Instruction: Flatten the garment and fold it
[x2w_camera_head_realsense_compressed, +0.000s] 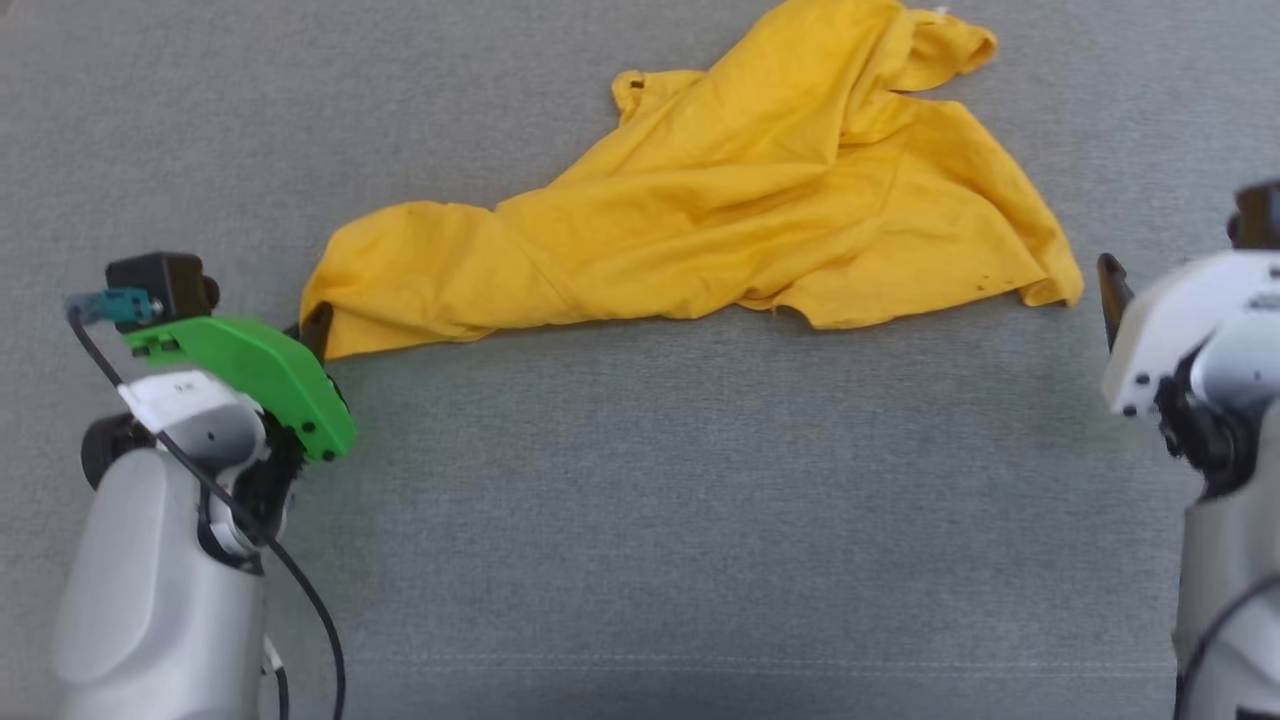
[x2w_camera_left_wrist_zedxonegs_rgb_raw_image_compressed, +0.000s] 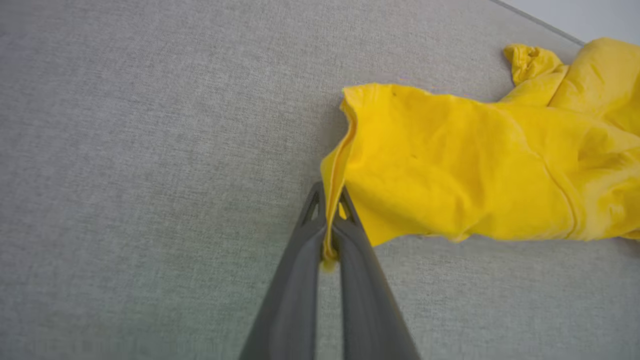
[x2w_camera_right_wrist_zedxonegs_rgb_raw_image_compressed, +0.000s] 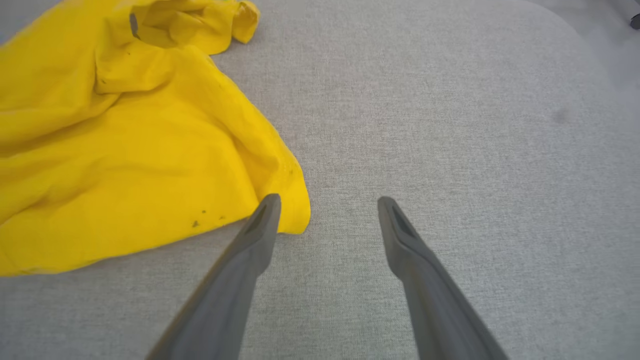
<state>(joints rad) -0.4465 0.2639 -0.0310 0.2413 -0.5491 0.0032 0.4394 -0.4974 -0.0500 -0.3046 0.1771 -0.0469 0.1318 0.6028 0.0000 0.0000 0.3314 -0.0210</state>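
Broadly, a gray fabric surface lies under everything, and on its far half is the yellow shirt, crumpled and plain side up. In the head view the shirt's long axis runs on a slant, from a narrow end at the near left to a broad, rumpled mass at the far right. The narrow end points toward the robot's left arm, and deep folds follow the same slant along the cloth. At the far right top a bunched piece curls over, and a smaller bunch sticks up near the middle of the far edge. The near right corner lies flat and carries a few dark specks.

The left gripper has its two fingers pressed together on the hem at the shirt's narrow end, with a strip of yellow pinched between them. The right gripper stands spread wide with nothing between its fingers, just beside the near right corner. One fingertip overlaps that corner in the right wrist view, but whether it touches I cannot tell.
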